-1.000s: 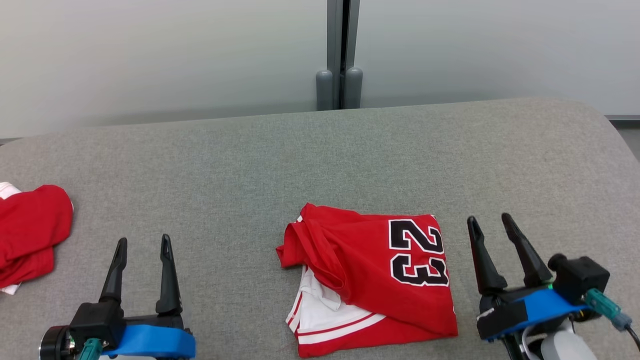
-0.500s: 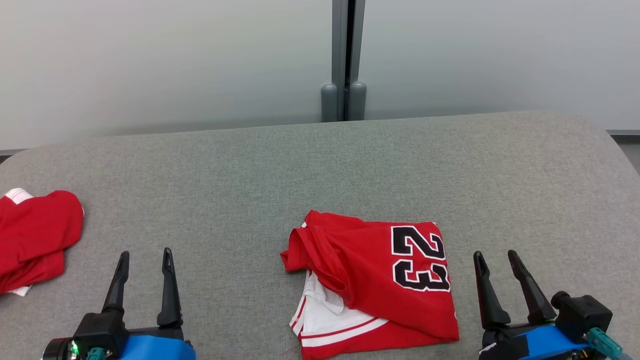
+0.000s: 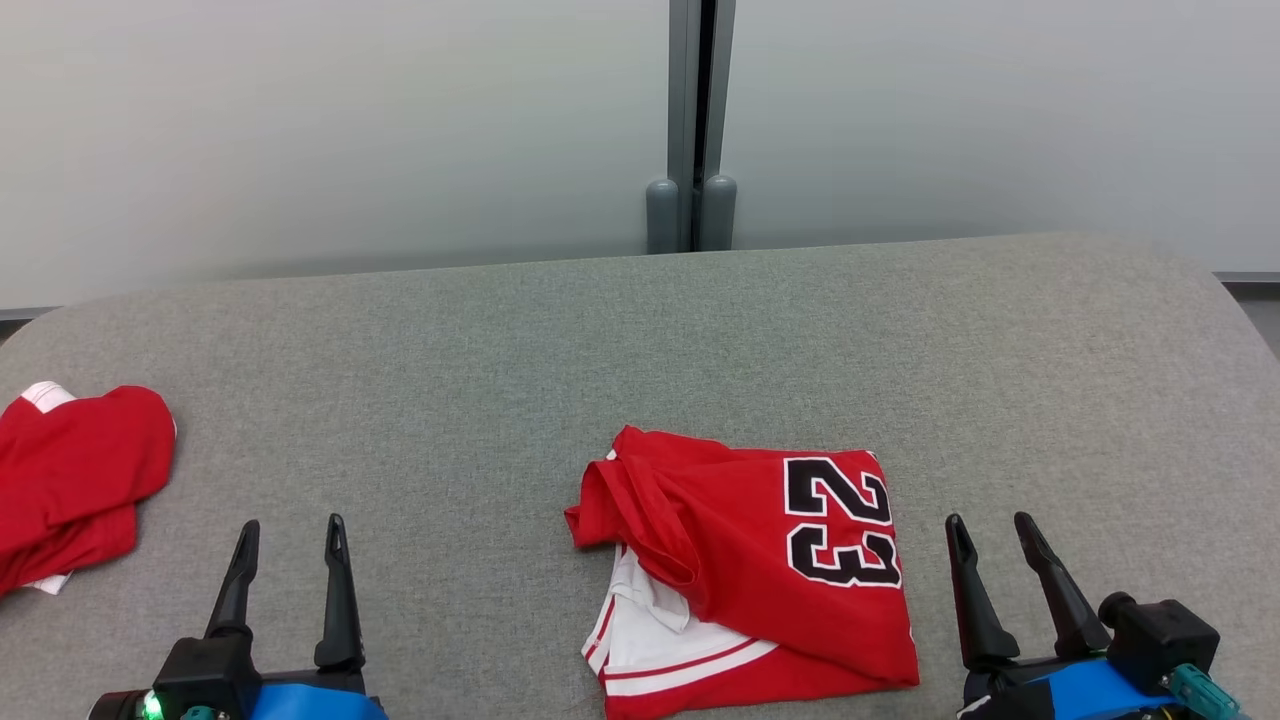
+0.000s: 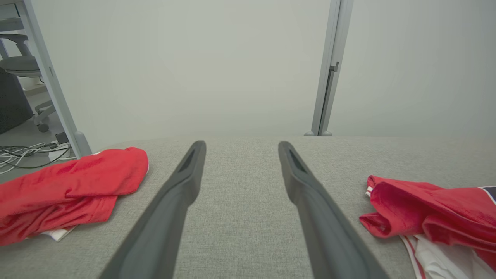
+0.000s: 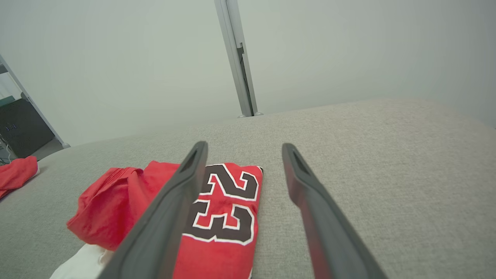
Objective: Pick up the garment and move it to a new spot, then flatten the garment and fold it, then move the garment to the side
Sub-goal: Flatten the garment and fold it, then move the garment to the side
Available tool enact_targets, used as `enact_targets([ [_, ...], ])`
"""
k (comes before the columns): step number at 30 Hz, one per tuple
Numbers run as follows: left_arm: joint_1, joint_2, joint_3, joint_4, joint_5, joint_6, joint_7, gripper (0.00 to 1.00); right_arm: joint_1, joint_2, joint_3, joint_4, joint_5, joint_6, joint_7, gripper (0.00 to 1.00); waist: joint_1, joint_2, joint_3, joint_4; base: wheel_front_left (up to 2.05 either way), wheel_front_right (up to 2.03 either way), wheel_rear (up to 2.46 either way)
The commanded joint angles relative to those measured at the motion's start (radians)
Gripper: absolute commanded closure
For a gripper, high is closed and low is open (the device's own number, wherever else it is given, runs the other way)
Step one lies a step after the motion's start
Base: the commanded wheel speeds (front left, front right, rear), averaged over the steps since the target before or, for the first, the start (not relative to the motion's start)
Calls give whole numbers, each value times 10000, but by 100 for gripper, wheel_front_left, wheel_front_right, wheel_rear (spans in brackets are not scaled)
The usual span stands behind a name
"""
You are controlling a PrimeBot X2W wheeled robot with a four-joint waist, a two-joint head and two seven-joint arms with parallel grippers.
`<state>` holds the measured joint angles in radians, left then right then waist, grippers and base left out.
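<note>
A: While both pairs of long dark fingers stand spread wide with nothing between them, where do they sit?

B: The right gripper point(image 3: 988, 520) is just beside the right edge of the folded red basketball jersey with the black-and-white 23 point(image 3: 760, 580). The left gripper point(image 3: 292, 523) is well apart from it, over bare cloth.

A: And the jersey itself?

B: It lies near the front middle of the grey fabric-covered surface point(image 3: 500, 340), its left edge bunched and a white layer poking out underneath.

A: What could spoil the move to the side?

B: I'd judge that a pinch on the top layer alone would peel the fold open — the loose left bunch would drag behind. A second crumpled red garment point(image 3: 80, 470) lies at the far left edge, so carrying the jersey that way risks the two tangling.
</note>
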<state>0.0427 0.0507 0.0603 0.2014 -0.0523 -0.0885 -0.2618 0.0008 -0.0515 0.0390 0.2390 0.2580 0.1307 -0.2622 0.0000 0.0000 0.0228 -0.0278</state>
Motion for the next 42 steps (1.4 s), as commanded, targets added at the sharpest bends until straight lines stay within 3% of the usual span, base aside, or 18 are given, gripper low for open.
enact_targets([
  [1, 93, -4, 53, 20, 18, 6, -44, 0, 110, 11, -26, 27, -53, 1, -35, 0, 0, 0, 0, 0, 0, 0, 0],
  [28, 87, -5, 88, 8, 39, 60, -44, 0, 22, 11, -105, 368, -123, 1, -35, 0, 0, 0, -52, 32, 0, 0, 0],
  [34, -25, -6, 100, -24, 31, 33, -45, 0, -601, -19, 2, 746, -467, 1, -33, 0, 0, 0, 38, 57, 0, 0, 0],
  [42, -325, -3, -32, -53, -38, 14, -45, 0, -2294, -330, 455, 2163, -692, 1, -35, 0, 0, 0, 402, 197, 0, 0, 0],
])
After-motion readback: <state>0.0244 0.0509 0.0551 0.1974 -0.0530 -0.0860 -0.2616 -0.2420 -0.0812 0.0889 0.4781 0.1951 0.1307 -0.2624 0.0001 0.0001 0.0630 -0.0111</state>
